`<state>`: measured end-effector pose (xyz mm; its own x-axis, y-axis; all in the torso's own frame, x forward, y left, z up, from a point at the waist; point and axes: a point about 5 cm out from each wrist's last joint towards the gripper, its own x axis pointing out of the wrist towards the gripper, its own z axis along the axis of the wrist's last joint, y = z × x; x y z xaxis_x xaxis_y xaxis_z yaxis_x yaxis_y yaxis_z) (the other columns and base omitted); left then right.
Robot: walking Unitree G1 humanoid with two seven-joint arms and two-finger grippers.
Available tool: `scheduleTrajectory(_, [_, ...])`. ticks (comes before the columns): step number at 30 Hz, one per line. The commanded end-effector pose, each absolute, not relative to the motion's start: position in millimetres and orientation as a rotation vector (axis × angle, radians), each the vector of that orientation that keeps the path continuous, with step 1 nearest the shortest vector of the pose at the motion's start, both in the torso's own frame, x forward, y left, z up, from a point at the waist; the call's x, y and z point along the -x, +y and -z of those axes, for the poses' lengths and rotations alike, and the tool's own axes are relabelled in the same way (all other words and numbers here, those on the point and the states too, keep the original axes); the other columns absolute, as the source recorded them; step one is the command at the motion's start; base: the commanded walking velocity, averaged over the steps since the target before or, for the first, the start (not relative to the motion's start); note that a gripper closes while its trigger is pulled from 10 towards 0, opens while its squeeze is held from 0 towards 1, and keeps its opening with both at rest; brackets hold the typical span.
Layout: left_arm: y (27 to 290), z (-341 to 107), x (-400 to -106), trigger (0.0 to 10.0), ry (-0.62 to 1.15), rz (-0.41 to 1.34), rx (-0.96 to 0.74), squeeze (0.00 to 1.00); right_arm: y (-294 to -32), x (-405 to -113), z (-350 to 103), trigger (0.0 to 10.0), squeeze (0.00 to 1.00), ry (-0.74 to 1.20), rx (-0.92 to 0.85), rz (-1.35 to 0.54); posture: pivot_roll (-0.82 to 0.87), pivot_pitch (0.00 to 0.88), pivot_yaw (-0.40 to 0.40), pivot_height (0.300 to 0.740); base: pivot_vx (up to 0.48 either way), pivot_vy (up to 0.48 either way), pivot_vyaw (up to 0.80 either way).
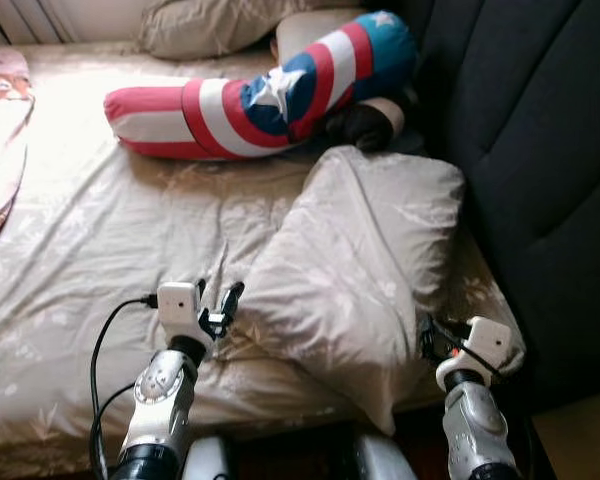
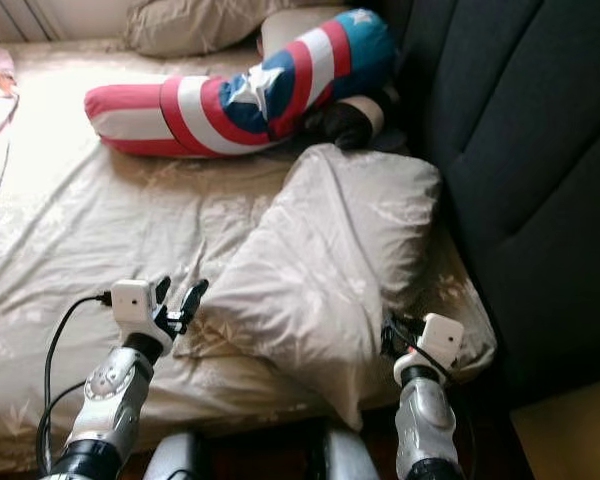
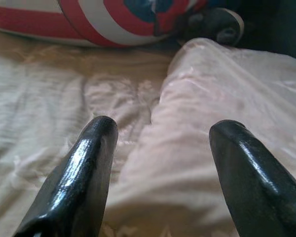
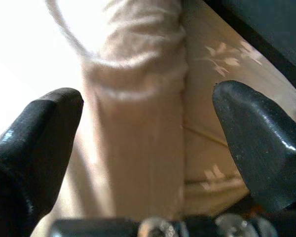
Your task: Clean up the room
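Observation:
A beige pillow (image 1: 360,260) lies tilted on the bed (image 1: 100,250), close to the dark headboard. My left gripper (image 1: 220,298) is open at the pillow's left edge, and its two black fingers (image 3: 89,163) straddle that edge without closing on it. My right gripper (image 1: 427,335) is open at the pillow's lower right corner. In the right wrist view a fold of the pillow (image 4: 138,123) runs between the spread fingers (image 4: 251,143). A long red, white and blue striped bolster (image 1: 260,95) with a white star lies across the back of the bed.
The dark padded headboard (image 1: 540,150) rises along the right side. A second beige pillow (image 1: 210,25) is at the far end. A small dark plush thing (image 1: 365,122) sits by the bolster. A pink patterned blanket (image 1: 0,130) lies at the left edge.

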<state>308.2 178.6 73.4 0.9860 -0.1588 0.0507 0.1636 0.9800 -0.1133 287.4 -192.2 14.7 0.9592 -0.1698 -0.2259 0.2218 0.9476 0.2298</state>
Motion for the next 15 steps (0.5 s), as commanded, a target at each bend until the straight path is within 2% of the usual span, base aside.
scheduleTrajectory(1, [179.4, -70.8, -305.7, 10.0, -0.029, 0.161, 0.112, 0.0, -191.8, -284.1, -10.4, 10.0, 0.0, 0.224, -0.267, 0.2, -0.02, 0.187, -0.035, 0.646, 0.266, 0.0, 0.0])
scheduleTrajectory(5, [178.8, -71.1, -305.9, 10.0, -0.03, 0.161, 0.113, 0.0, -187.0, -284.5, -9.5, 10.0, 0.0, 0.235, -0.273, 0.16, -0.02, 0.187, -0.035, 0.646, 0.265, 0.0, 0.0])
scheduleTrajectory(15, [178.5, -71.3, -305.7, 10.0, -0.032, 0.163, 0.118, 0.0, -183.8, -284.4, -8.5, 10.0, 0.0, 0.242, -0.284, 0.144, -0.02, 0.192, -0.037, 0.646, 0.0, 0.0, 0.0])
